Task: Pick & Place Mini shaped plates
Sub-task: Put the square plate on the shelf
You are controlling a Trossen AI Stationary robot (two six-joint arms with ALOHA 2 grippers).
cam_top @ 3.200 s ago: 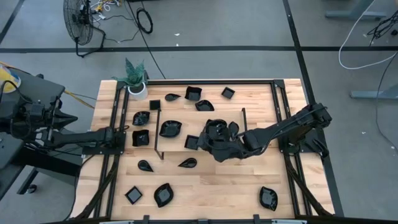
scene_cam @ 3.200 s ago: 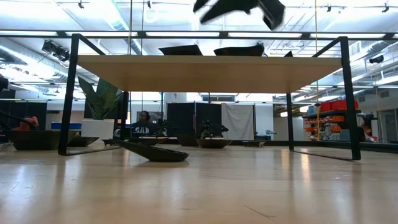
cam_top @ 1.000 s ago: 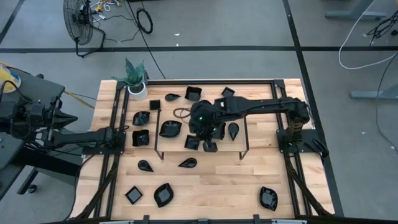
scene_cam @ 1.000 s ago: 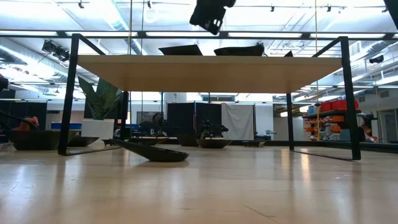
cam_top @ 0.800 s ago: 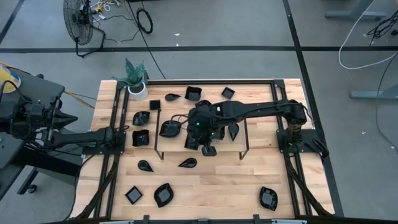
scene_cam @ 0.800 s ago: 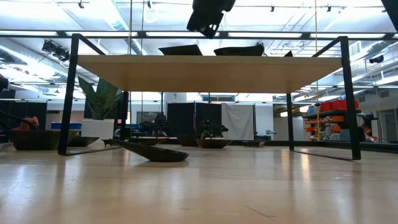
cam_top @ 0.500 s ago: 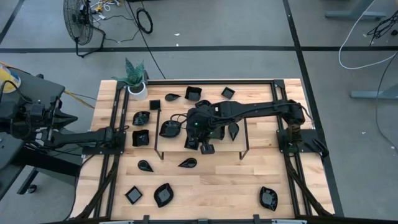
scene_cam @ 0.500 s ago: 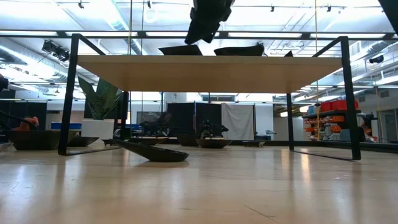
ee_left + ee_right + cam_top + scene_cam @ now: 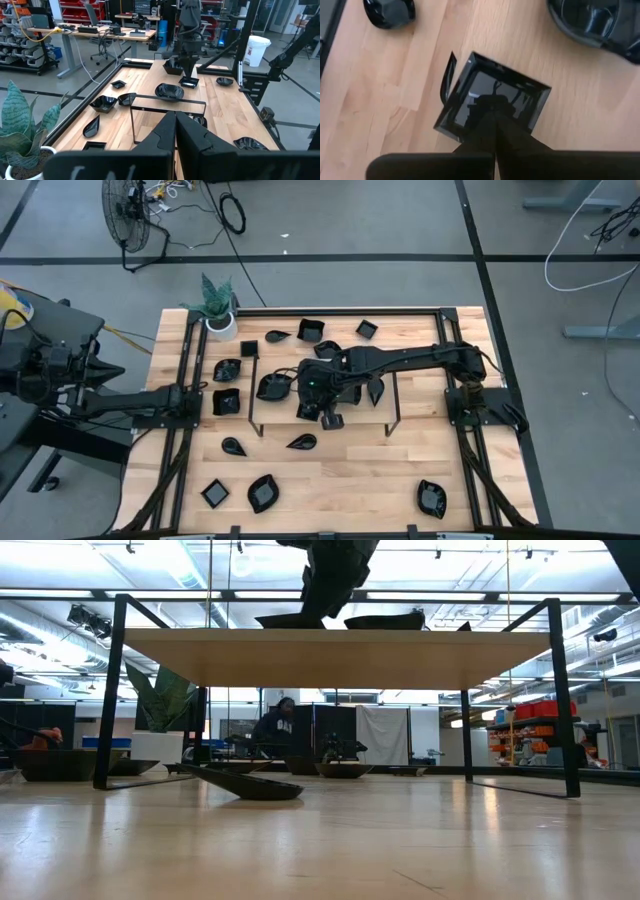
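Black dishes (image 9: pixel 273 387) and a thin wire frame (image 9: pixel 252 392) crowd the table's (image 9: pixel 350 480) middle.

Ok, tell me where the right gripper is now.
In the high view the right gripper hangs shut near the table's middle, over a square plate, between the wire frame's legs; a round wavy plate lies beside it, toward the left arm.

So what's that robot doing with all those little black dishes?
The right gripper is over the middle of the table, with its fingers shut, pointing down into a square black plate. It isn't holding that plate. Lots of other mini plates lie scattered around on the wood. The left gripper waits at the table's left side, shut and empty. A potted plant stands in one corner.
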